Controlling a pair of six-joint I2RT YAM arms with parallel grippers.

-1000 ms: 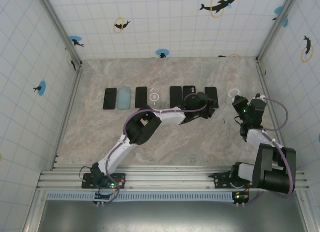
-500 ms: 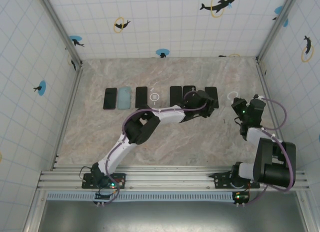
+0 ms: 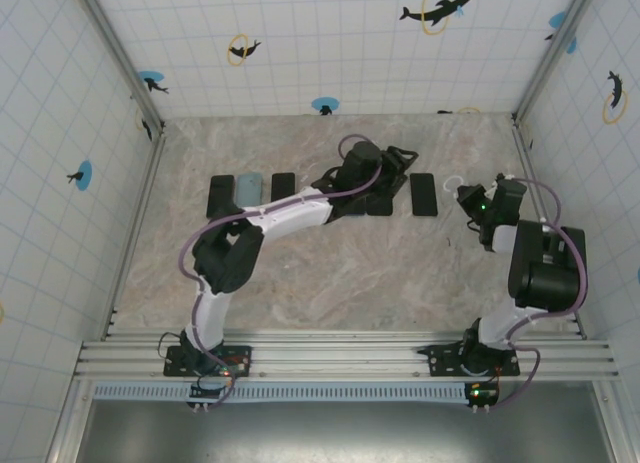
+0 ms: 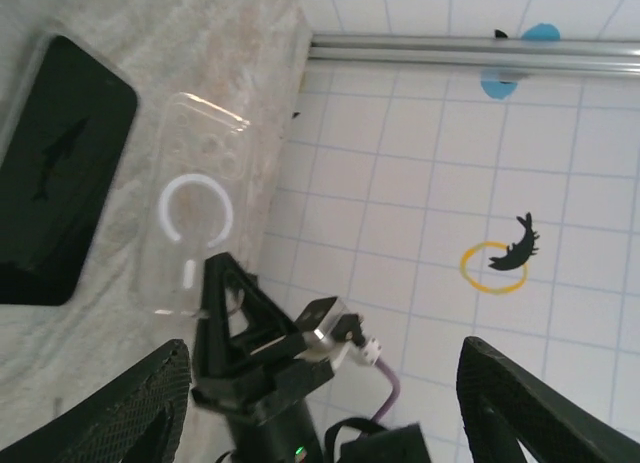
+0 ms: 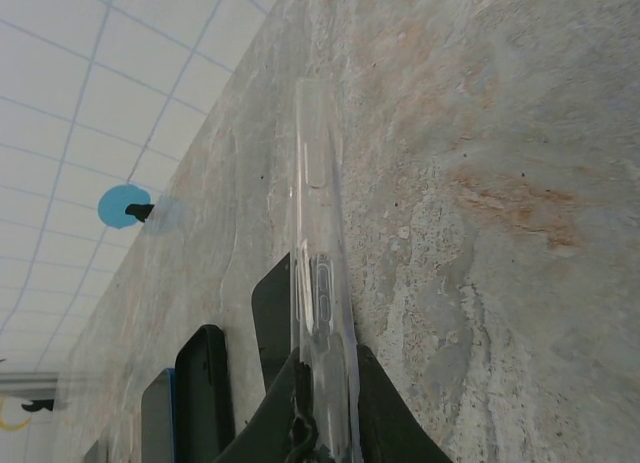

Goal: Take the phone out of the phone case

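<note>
From above, our left gripper (image 3: pixel 398 166) hangs jaws apart, well clear of the phone case (image 3: pixel 455 183); the black phone (image 3: pixel 425 194) lies flat just beside it. Left wrist: the case is clear, white-ringed, apparently empty. Right wrist: our right gripper (image 5: pixel 328 388) pinches the case's edge; we would lower it gently, away from the phone.

Left arm: extended from the lower-left base to the upper centre of the top view. Its tool (image 3: pixel 398 163) has fingers (image 4: pixel 130 408) spread wide. Right arm: folded at the right edge. Its tool (image 3: pixel 472 196) is clamped edge-on around the clear phone case (image 5: pixel 315 233).
</note>
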